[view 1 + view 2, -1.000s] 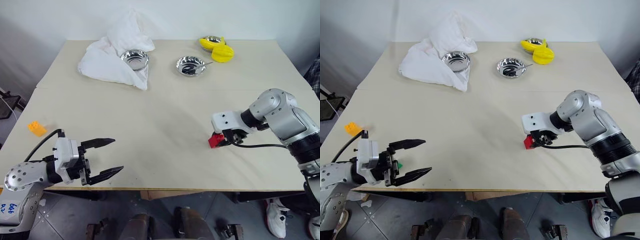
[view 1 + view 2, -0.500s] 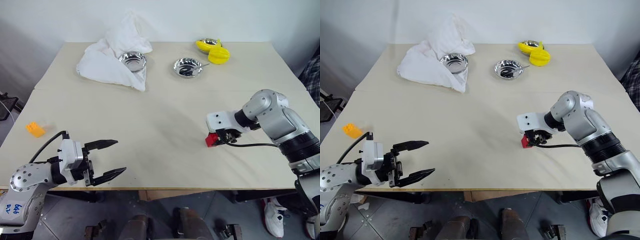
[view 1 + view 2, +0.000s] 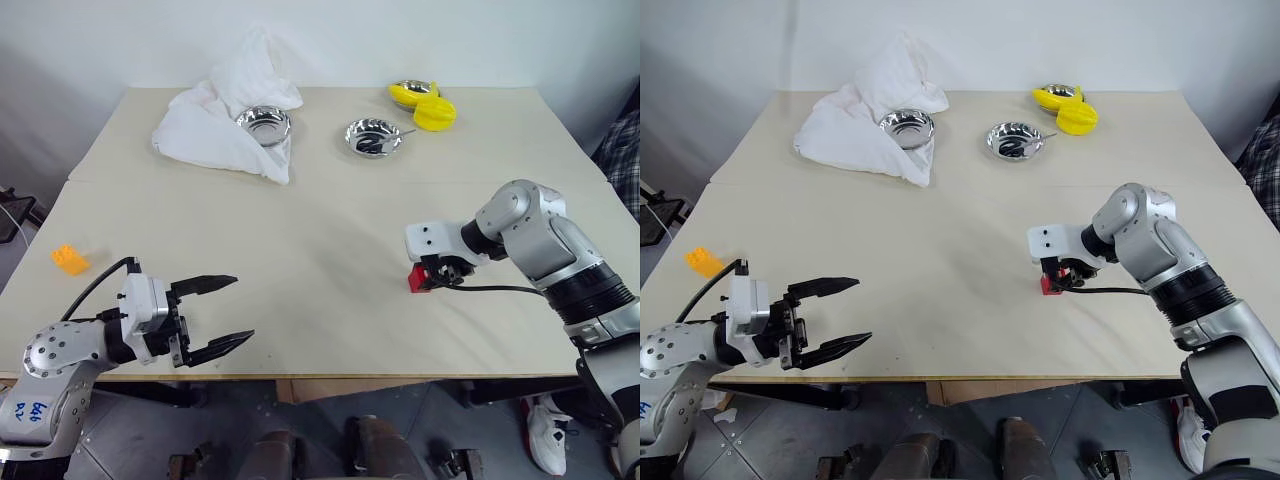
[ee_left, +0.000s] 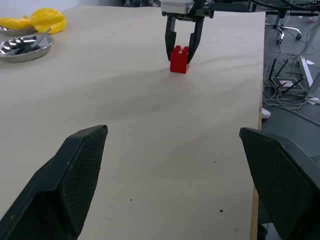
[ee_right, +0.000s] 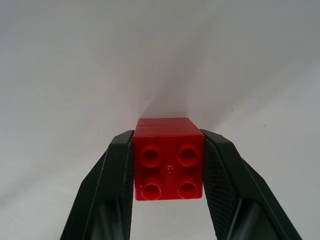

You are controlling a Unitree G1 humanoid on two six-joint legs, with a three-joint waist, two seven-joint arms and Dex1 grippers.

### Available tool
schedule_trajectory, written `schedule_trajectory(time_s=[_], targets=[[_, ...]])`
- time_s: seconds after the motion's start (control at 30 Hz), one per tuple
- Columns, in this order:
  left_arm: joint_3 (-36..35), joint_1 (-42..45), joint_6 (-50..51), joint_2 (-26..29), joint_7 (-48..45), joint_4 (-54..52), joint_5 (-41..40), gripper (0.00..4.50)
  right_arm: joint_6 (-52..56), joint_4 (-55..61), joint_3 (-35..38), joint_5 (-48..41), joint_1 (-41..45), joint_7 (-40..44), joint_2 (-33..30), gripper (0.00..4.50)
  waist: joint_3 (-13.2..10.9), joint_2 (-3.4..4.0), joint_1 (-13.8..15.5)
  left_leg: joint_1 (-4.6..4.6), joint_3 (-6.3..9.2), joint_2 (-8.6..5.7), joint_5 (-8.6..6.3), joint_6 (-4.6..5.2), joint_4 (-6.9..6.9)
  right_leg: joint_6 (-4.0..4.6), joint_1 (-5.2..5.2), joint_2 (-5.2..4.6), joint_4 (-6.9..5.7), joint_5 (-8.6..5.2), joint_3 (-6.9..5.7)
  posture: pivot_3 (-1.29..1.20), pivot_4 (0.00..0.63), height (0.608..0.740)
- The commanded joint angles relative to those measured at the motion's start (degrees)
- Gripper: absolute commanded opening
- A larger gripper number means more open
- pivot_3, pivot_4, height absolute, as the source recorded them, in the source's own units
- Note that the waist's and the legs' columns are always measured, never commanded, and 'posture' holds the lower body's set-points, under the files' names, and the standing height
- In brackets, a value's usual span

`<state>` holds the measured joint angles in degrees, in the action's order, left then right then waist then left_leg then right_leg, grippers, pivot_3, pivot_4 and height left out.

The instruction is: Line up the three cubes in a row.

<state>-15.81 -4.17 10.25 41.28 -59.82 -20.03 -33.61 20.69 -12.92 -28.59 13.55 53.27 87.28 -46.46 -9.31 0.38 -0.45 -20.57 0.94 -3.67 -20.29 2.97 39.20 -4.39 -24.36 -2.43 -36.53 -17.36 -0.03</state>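
The right tool (image 3: 1058, 278) is clenched on the red cube (image 5: 169, 165) at the worktop's (image 3: 300, 230) four o'clock, the left tool (image 3: 215, 318) released; a skewed release could tip it.

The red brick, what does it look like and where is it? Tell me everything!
The red brick is a small, shiny plastic toy block with four round studs on top. It stands upright on the pale table, studs up, at the robot's right side. The right gripper points down over it, its two black fingers pressed against opposite sides of the brick.
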Motion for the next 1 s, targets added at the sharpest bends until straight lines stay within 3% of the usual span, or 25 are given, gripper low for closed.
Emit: schedule_trajectory(time_s=[0.03,0.27,0.57,0.83,0.93,1.0], targets=[[-0.1,0.8,-0.5,0.2,-0.1,-0.6,0.0,4.50,1.6,0.3,-0.2,0.8,-0.6,-0.8,1.2,1.84,0.0,-0.01,0.0,0.00,0.00,0.00,0.00,0.00,0.00,0.00,0.00,0.00,0.00,0.00,0.00,0.00,0.150,0.740],[-0.4,0.6,-0.5,0.3,0.0,-0.6,-0.2,4.50,1.7,1.0,1.5,-1.1,0.6,0.2,2.0,4.09,-0.1,0.16,0.3,-0.45,0.01,-0.01,0.01,-0.04,-0.05,0.00,-0.53,0.00,-0.05,0.00,-0.03,0.00,0.150,0.740],[-1.5,0.0,-0.6,0.6,-0.5,-0.1,-0.5,4.50,1.5,2.6,4.8,-5.0,1.5,2.3,-1.1,4.09,-0.1,0.15,0.4,-0.74,0.01,-0.03,0.02,-0.04,-0.05,0.00,-0.84,0.00,-0.09,0.00,-0.06,0.00,0.150,0.740],[-2.4,1.3,-0.8,2.1,-1.9,1.9,-0.4,4.50,6.5,4.3,18.0,-21.4,-4.6,3.1,-5.5,4.09,-0.1,0.15,0.4,-0.73,0.02,-0.02,0.02,-0.04,-0.05,0.00,-0.77,0.00,-0.01,0.00,-0.06,0.00,0.150,0.740],[-5.2,0.0,-1.5,2.6,-2.2,3.5,-0.5,4.50,-3.6,-1.6,25.5,-26.0,-9.6,2.7,-6.6,4.09,-0.1,0.14,0.4,-0.72,0.02,-0.01,0.02,-0.04,-0.05,0.00,-0.75,0.00,-0.01,0.00,-0.06,0.00,0.150,0.740],[-10.0,-2.3,-2.7,2.4,-1.5,7.1,-0.1,4.50,-14.1,-6.1,34.3,-34.6,-14.8,4.4,-4.4,4.09,-0.1,0.14,0.4,-0.71,0.01,-0.01,0.01,-0.03,-0.06,0.00,-0.73,0.00,0.00,0.00,-0.06,0.00,0.150,0.740]])
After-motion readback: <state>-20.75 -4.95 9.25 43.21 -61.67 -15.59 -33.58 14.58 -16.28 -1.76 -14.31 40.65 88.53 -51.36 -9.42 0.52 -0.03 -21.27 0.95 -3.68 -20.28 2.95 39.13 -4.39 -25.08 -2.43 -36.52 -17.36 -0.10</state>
